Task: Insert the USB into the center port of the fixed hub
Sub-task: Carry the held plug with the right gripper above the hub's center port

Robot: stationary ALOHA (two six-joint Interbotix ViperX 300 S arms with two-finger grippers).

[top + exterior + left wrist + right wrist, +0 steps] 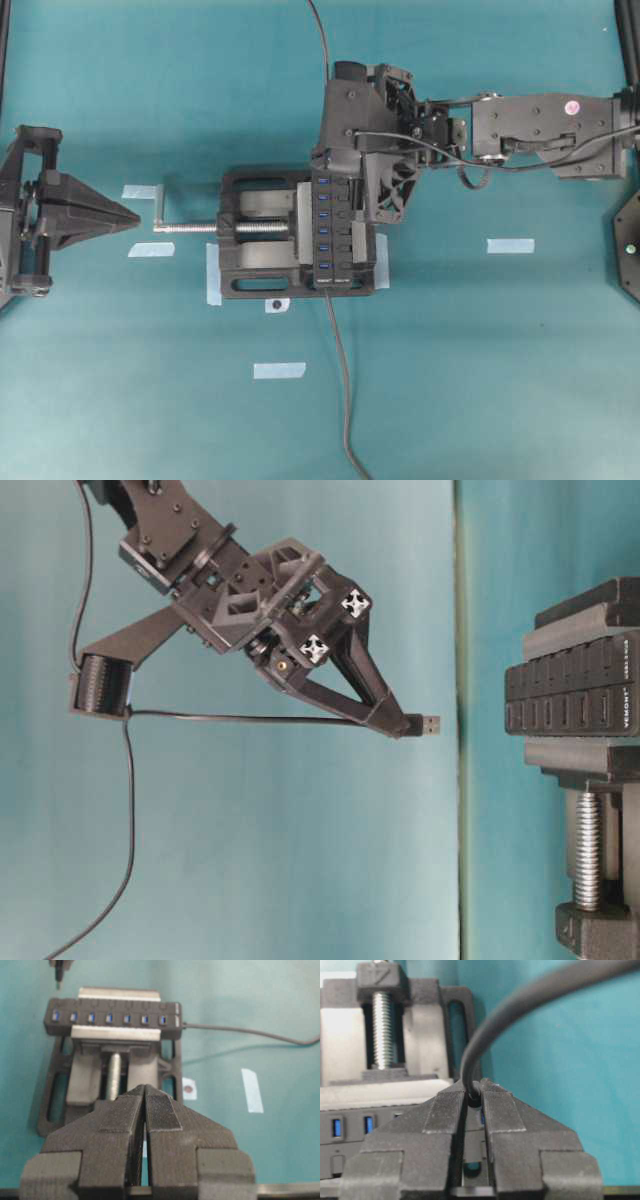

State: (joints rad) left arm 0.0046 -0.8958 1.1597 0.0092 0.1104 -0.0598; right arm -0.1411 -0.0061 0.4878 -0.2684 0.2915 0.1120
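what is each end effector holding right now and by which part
The right end effector grips the USB by its black plug body, metal tip sticking out. The left end effector is shut and holds nothing.

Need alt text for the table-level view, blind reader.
The right gripper, angled down to the right, holds the USB with its metal tip pointing at the fixed hub, still apart from it. The hub sits clamped in a black vise; the cable trails left.
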